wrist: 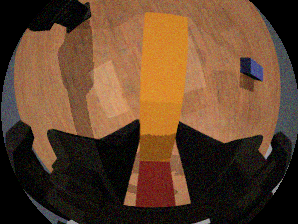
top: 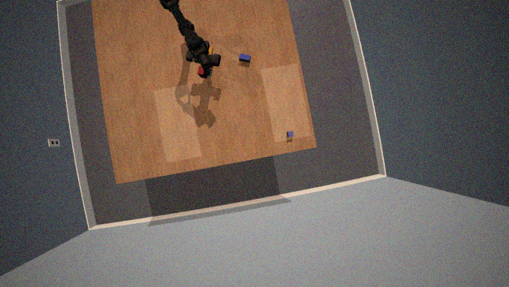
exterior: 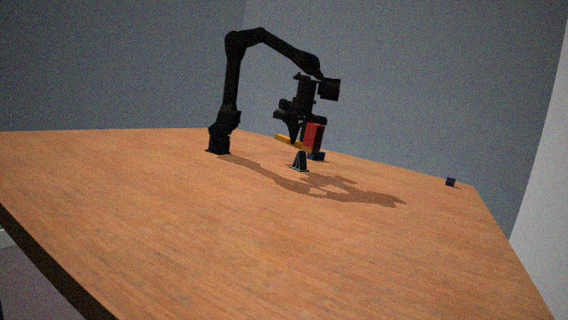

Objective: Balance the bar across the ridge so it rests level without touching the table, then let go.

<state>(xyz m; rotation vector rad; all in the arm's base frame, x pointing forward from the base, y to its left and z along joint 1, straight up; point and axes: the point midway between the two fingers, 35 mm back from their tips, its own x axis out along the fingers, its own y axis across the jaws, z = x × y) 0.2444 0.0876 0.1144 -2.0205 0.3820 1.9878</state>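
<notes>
Bar point(top: 210, 49) point(exterior: 282, 138) point(wrist: 162, 65): held above the ridge point(top: 210, 71) point(exterior: 300, 162), off the table point(top: 244, 120) point(exterior: 209, 230) point(wrist: 45, 75); no visible gap over the ridge in the exterior view, exact tilt hard to judge.
Gripper point(top: 206, 61) point(exterior: 296, 141) point(wrist: 157, 124): closed on the bar, one finger on each side, above the ridge.
Red block point(top: 201, 70) point(exterior: 312, 136) point(wrist: 155, 184): upright at one end of the bar, above the ridge's height; likely to pull the balance point toward that end.
Ridge: upright on the table, largely covered by the gripper from above; contact with the bar not seen.
Step in hand: probably lining up over the ridge and lowering; balancing and release not yet done.
Next move: set the balance point, rather than the bar's middle, over the ridge; lower slowly and level, then open both fingers evenly.
Risk: tipping toward the red block if set off-centre, or knocking the bar askew while opening.
Blue block point(top: 245, 58) point(exterior: 317, 156) point(wrist: 251, 69): off to one side of the ridge, apparently out of the way of a straight descent.
Blue cube point(top: 290, 134) point(exterior: 450, 181): well apart from the ridge, near a table corner; no hindrance.
</notes>
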